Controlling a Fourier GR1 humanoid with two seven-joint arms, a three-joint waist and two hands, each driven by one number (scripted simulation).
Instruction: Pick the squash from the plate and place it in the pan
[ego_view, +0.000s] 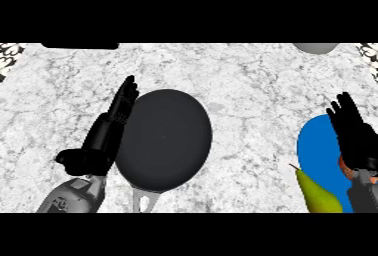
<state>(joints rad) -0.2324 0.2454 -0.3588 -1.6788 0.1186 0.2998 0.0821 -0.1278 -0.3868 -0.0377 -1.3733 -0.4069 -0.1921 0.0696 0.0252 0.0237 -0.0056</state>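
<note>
A dark round pan (164, 140) lies on the marble counter, its grey handle (144, 200) pointing toward the lower edge. My left hand (103, 140) stands open along the pan's left rim, fingers straight and pointing away. A blue plate (317, 145) sits at the right edge. The yellow-green squash (321, 194) lies on the plate's near part, its thin stem toward the pan. My right hand (356, 137) is open over the plate's right side, just beyond and right of the squash. A small orange-brown patch (344, 165) peeks out beside the right hand; what it is stays hidden.
A grey rounded object (316, 47) sits at the counter's far right edge. A flat black object (80, 45) lies at the far left edge. Bare marble (255, 125) separates pan and plate.
</note>
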